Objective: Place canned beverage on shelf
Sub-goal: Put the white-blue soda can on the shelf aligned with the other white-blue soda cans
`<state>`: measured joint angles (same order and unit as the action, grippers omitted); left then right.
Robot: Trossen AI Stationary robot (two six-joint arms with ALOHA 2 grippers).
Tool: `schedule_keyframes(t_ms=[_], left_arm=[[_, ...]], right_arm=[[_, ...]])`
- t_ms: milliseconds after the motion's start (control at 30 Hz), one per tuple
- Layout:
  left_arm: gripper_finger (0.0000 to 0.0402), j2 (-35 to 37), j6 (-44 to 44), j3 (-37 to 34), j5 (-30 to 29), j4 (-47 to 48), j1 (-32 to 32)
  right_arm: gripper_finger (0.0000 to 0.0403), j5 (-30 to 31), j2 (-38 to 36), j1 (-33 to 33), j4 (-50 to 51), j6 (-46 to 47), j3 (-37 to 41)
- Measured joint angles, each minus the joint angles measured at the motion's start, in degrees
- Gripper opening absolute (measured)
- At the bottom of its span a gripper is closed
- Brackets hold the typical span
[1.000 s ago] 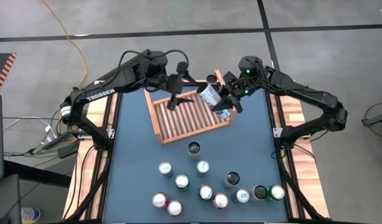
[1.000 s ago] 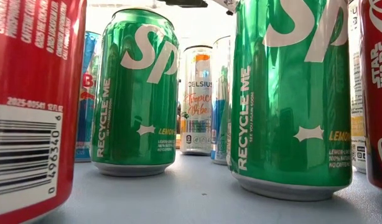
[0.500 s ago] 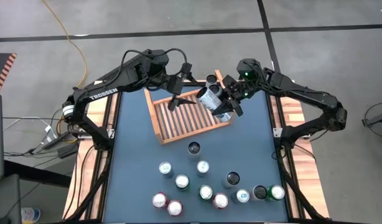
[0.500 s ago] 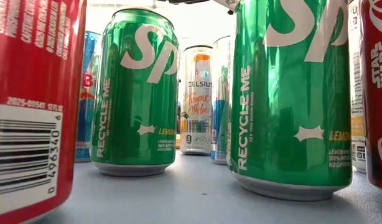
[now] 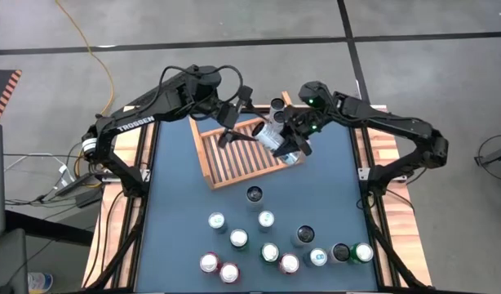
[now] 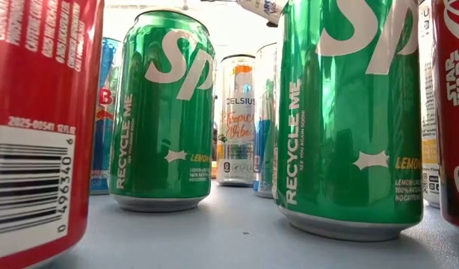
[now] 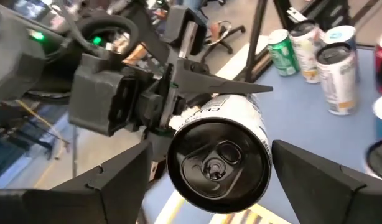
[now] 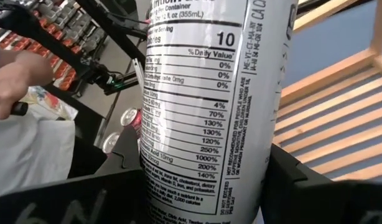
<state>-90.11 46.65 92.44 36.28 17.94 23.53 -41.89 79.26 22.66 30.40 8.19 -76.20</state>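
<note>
Right jaws (image 5: 285, 140) squeeze white can (image 5: 272, 131), up in air over far right part of shelf (image 5: 234, 159). Can tipped, long way slanting, top end pointing at left jaws (image 5: 232, 122). Left jaws wide open, one finger each side of can top (image 7: 217, 163), not touching. Left arm looks nearest for a hand-over. Shelf slats hold two cans. Other cans (image 5: 267, 219) stand on bench (image 5: 177, 212), well apart from shelf.
</note>
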Motion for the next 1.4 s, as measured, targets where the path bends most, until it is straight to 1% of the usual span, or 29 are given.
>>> schedule_keyframes(t_ms=[200, 333, 433, 900, 1000, 1200, 1300, 1400], left_arm=[[0.0314, 0.0, 5.2, 0.0, 0.5, 3.4, -0.3], [0.0314, 0.0, 5.8, 0.0, 0.6, 3.9, -0.5], [0.0314, -0.3, 6.2, 0.1, 2.0, 4.0, -0.5], [0.0313, -1.2, 9.0, 0.1, 4.5, 3.8, -1.5], [0.03, -1.8, 10.1, 0.1, 5.0, 3.7, -1.8], [0.0247, -1.9, 10.5, 0.1, 5.2, 2.8, -2.0], [0.0245, -1.9, 10.5, 0.1, 5.0, 2.6, -2.0], [0.025, -1.9, 10.4, 0.1, 5.0, 2.8, -2.1]], right_arm=[[0.0162, -0.5, 0.7, -0.4, -0.5, 1.3, 0.0], [0.0162, -1.1, 0.7, -0.5, -2.0, 2.4, 0.0], [0.0162, -1.4, 0.7, -0.9, -3.6, 2.5, 0.0], [0.0162, -1.7, 0.7, -1.0, -2.4, 2.9, 0.0], [0.0162, -1.8, 0.7, -0.9, -2.1, 2.8, 0.0], [0.0162, -1.8, 0.7, -0.9, -1.4, 2.4, 0.1], [0.0166, -1.8, 0.7, -0.9, -1.3, 2.1, 0.1], [0.0183, -1.8, 0.7, -0.9, -1.3, 2.7, 0.1]])
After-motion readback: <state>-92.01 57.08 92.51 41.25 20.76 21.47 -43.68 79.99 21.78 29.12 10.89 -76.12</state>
